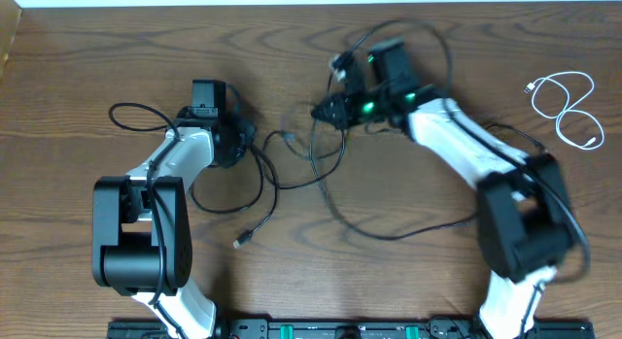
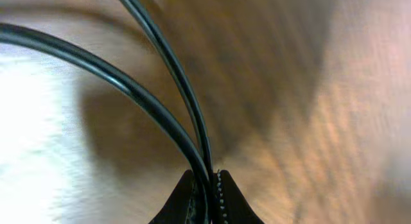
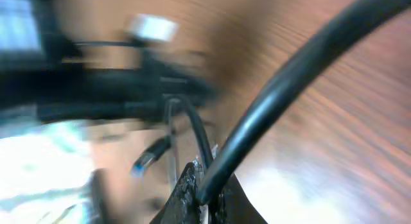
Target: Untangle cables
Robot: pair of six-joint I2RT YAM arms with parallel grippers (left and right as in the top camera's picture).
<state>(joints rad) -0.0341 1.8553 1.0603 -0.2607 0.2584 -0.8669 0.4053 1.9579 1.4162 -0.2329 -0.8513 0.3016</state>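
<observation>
Left claw pinched shut on two black cable strands; right claw clamped on a black cable. White cable coiled well apart on desk.

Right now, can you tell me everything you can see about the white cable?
The white cable is a thin, bendy cord that looks plastic-coated. It lies flat on the brown wooden table, near the right edge in the overhead view. It curls into loose loops that cross over themselves, a bit like a figure eight. One small plug sits at its upper-left end and another at its lower right. Only the table touches it.
</observation>
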